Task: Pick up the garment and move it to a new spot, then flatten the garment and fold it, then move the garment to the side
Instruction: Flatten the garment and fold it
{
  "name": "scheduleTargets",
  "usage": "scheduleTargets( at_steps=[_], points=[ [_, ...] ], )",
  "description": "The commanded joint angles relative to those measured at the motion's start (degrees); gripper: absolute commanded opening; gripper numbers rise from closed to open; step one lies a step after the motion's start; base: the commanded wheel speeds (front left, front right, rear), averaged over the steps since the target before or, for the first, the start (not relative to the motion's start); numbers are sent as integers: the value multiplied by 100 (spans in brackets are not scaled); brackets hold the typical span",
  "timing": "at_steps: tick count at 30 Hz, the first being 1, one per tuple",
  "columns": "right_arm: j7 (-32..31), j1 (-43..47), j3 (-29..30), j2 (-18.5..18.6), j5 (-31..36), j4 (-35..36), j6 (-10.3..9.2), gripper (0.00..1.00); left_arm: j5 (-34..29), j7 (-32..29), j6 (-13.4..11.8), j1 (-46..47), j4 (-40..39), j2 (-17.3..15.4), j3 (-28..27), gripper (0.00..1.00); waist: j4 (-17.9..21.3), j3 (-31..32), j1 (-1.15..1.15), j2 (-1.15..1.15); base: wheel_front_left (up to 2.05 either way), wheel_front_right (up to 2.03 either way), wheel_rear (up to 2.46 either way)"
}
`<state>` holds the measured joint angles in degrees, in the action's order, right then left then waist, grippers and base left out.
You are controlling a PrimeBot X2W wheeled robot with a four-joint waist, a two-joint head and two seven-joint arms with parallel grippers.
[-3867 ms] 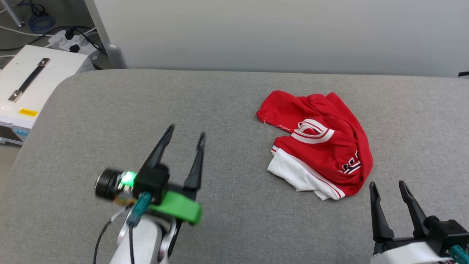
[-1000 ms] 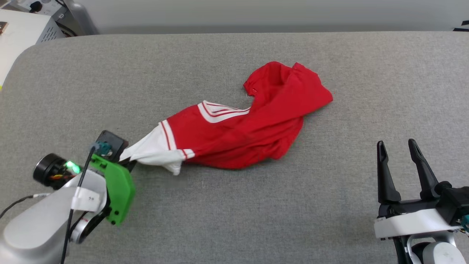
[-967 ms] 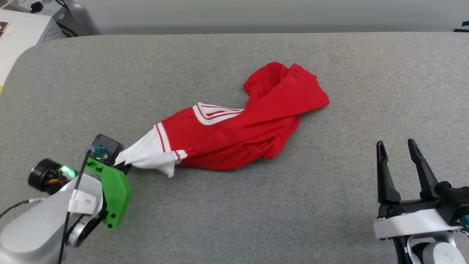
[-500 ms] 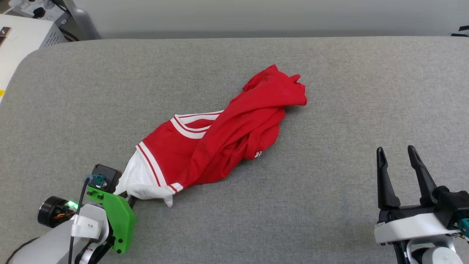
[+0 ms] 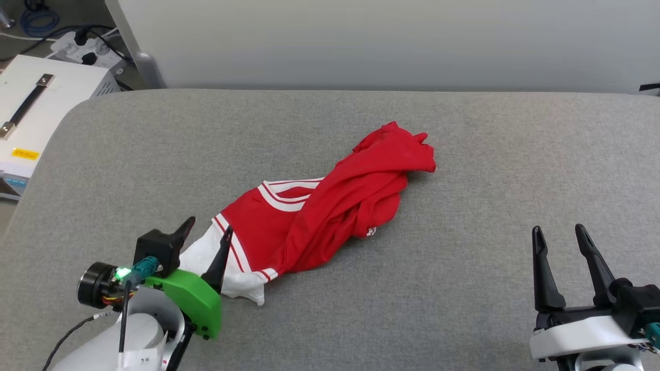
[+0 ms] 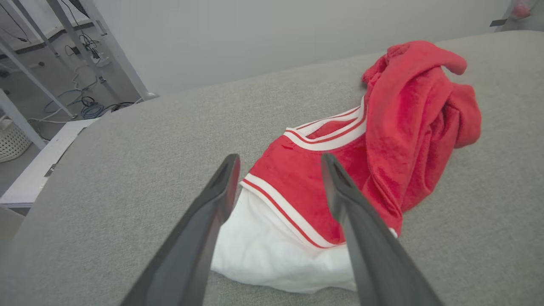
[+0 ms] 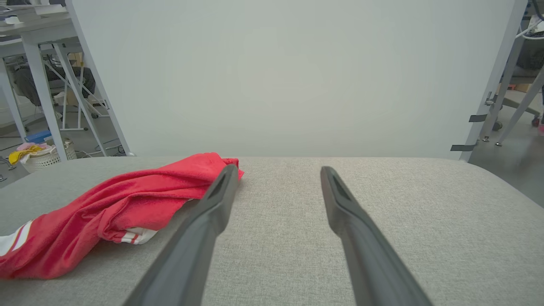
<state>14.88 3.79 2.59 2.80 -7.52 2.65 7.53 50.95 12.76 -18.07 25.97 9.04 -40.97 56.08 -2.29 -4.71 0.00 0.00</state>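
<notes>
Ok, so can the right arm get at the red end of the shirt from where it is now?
Probably yes. The right gripper is open, and just grey surface lies between it and the garment's bunched red end, so nothing seems to block the way.

Red garment, white sleeve with red-striped trim, grey surface

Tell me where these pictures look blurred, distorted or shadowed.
Head view: sharp, evenly lit; the garment casts a faint shadow. Left wrist view: the left pincer blurs toward the bottom edge. Right wrist view: the right pincer soft near the lens.
</notes>
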Motion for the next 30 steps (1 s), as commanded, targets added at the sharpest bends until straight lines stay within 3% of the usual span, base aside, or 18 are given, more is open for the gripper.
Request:
scheduleTargets(
  at_steps=[1,7,13,17,21,26,30],
  points=[
    [12,95,12,8,22,16,-4,100,-158,117,-195,-158,-90,43,-146,100,-56,88,0,0,0,0,0],
    [12,138,50,8,27,42,-4,100,-977,220,-991,-736,-484,389,-1141,100,-44,141,0,0,0,0,0],
    [12,190,112,8,32,57,-4,100,-2044,222,-1239,-1703,-823,967,-2332,100,-57,163,0,0,0,0,0],
    [12,44,135,8,81,67,-4,100,-2625,223,-1139,-2190,-896,1364,-2910,100,-103,100,0,0,0,0,0],
    [12,-551,103,130,256,186,-4,100,-3047,223,-868,-2382,-963,1744,-3349,100,-208,-49,0,0,0,0,0],
    [12,-1783,-103,795,221,61,-4,100,-3488,223,-475,-2324,-947,2163,-3733,100,-432,-364,0,0,0,0,0],
    [12,-2831,-587,1359,-44,-600,-4,100,-3781,223,-197,-2187,-904,2452,-3950,100,-640,-636,0,0,0,0,0]
  ],
)
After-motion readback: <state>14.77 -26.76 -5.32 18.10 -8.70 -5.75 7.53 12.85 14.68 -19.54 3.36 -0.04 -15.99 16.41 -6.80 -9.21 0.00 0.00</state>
